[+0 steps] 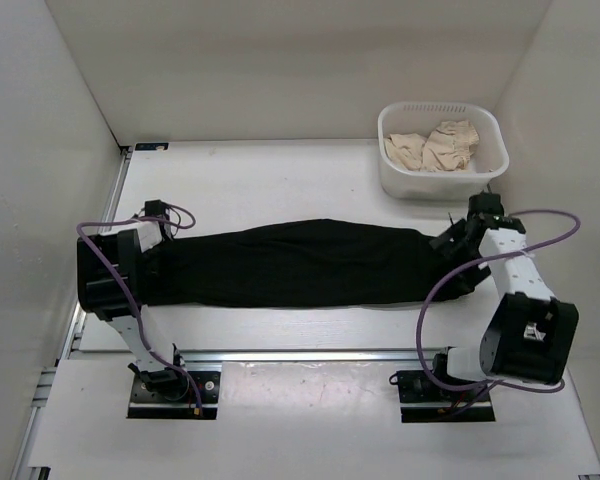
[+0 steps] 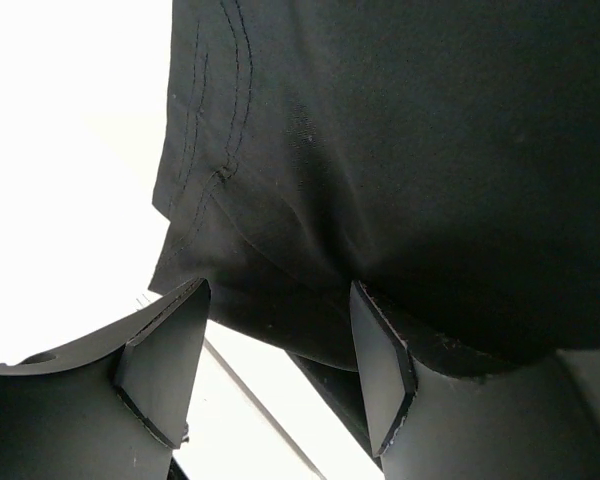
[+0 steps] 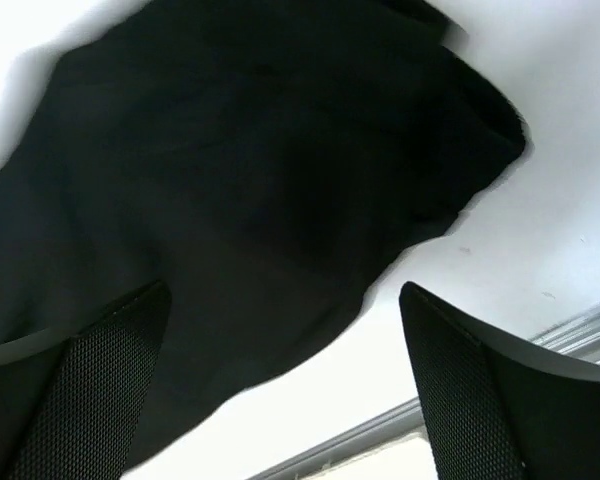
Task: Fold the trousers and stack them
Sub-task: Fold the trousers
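trousers: black pair (image 1: 290, 265) lying flat on the desk (image 1: 280, 175) as one long strip running left to right, roughly mid-desk. One end is right at the left arm, the other right at the right arm. Can't really tell the two legs apart from above, it's all just black.

left end effector: (image 2: 278, 290) released, fingers (image 2: 165, 360) spread apart. In its wrist cam, the edge of the fabric hangs right at the fingertips and dips a bit into the gap, but nothing is pinched. You can see a stitched seam (image 2: 230, 110) on the cloth above it, so it's at a hemmed or sewn end.

right end effector: (image 3: 285, 290) also released, fingers (image 3: 100, 380) wide apart. It hovers over the right end of the trousers. Black cloth fills most of its wrist cam, and bare desk shows on the right side.

basket: white one (image 1: 435, 186) in the far right corner, apart from the trousers, just beyond the right arm's wrist.

in the basket: a couple of crumpled beige cloths (image 1: 435, 147).

rail: metal strip (image 1: 300, 353) along the near side between the two arm bases, with the trousers just beyond it.
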You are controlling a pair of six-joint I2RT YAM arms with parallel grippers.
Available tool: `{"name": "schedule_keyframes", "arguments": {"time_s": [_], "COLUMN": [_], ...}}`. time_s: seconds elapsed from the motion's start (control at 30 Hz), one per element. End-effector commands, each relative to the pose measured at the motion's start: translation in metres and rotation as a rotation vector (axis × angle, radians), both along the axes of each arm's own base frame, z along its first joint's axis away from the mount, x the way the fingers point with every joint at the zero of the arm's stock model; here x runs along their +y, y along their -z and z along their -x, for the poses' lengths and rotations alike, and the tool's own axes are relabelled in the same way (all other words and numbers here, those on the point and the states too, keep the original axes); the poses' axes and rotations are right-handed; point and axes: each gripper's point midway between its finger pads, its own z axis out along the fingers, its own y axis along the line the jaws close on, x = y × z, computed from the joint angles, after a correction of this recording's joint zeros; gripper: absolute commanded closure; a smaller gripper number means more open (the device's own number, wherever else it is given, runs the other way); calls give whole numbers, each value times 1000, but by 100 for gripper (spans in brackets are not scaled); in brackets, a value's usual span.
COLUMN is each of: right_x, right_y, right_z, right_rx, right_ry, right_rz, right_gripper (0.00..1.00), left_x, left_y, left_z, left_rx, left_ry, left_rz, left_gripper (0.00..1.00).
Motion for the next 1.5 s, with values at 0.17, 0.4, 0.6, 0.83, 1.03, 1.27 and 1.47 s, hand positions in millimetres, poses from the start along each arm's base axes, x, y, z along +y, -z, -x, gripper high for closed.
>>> {"name": "schedule_keyframes", "arguments": {"time_s": [0.17, 0.4, 0.6, 0.83, 1.03, 1.27, 1.47], "right_x": [-46, -56, -82, -130, 46, 290, 379], "right_y": [62, 128, 125, 28, -66, -75, -23], "right_z": [-34, -20, -14, -42, -100, -60, -32], "right_rx": [-165, 50, 49, -108, -356, -443, -401], "right_ry": [281, 334, 356, 224, -325, -795, -1030], "right_rz": [8, -69, -32, 275, 417, 542, 514], "right_gripper": [1, 14, 100, 100, 100, 100, 100], "left_x": [-24, -23, -26, -54, -64, -64, -65], "left_y": [29, 26, 26, 28, 28, 23, 25], "left_z": [39, 52, 55, 36, 18, -4, -12], "left_rx": [105, 116, 136, 138, 141, 153, 158], "left_ry": [-15, -18, -9, 92, 129, 128, 128], "left_rz": [165, 147, 149, 199, 205, 206, 218], "left_gripper": [28, 28, 27, 27, 27, 27, 27]}}
